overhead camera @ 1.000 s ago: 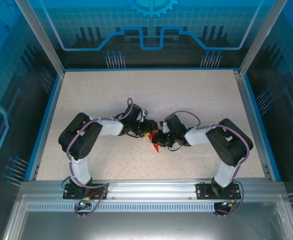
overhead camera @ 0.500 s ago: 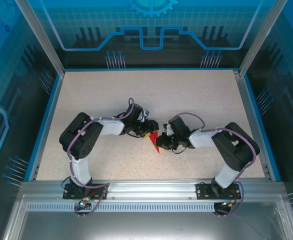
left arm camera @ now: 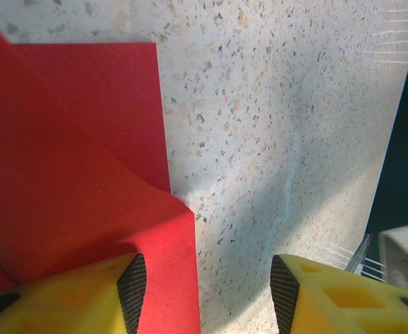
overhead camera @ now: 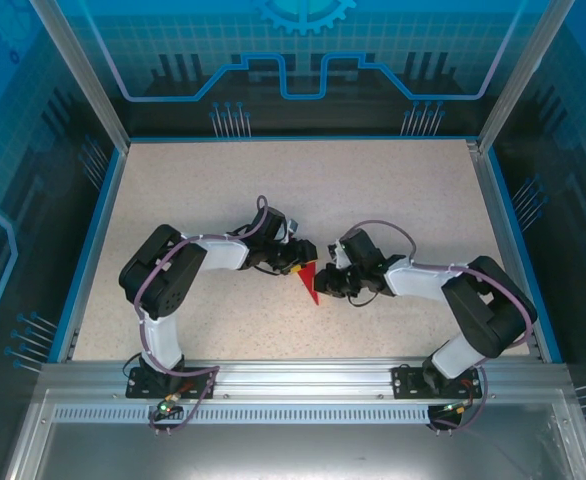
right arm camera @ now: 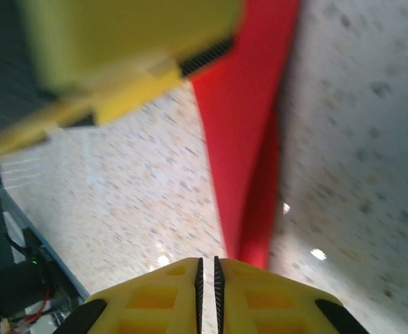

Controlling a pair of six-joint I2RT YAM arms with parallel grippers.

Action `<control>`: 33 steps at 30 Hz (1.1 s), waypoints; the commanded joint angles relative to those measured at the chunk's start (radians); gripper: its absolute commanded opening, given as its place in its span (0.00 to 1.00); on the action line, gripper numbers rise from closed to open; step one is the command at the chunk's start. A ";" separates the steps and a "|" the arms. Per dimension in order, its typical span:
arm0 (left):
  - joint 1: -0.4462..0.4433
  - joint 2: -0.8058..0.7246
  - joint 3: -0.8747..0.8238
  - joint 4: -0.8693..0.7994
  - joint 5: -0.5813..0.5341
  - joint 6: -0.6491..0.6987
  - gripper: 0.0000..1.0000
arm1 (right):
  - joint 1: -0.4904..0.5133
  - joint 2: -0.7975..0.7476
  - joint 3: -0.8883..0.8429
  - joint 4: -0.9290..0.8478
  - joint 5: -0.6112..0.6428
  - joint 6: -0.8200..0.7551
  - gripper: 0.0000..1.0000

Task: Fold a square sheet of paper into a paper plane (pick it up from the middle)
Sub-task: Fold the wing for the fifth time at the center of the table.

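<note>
As left claw gapes, paper plane edge beneath

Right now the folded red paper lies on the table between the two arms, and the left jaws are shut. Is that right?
Not quite. The left jaws stand open: the left wrist view shows a wide gap, with one pad over the red paper and the other over bare table. The paper does lie on the table between the two arms.
</note>
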 commanded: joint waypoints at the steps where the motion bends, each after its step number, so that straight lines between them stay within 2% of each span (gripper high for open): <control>1: 0.004 0.047 -0.020 -0.006 -0.029 0.009 0.54 | 0.019 0.036 0.066 0.055 -0.010 0.022 0.15; 10: 0.004 0.038 -0.019 -0.005 -0.025 0.006 0.54 | 0.020 0.184 0.045 0.147 0.017 0.092 0.15; 20: 0.011 0.018 0.009 -0.024 -0.024 0.057 0.56 | -0.009 0.202 -0.051 0.122 0.035 0.092 0.07; 33: 0.079 0.038 0.066 -0.040 -0.016 0.144 0.56 | -0.026 0.203 -0.075 0.043 0.030 0.057 0.02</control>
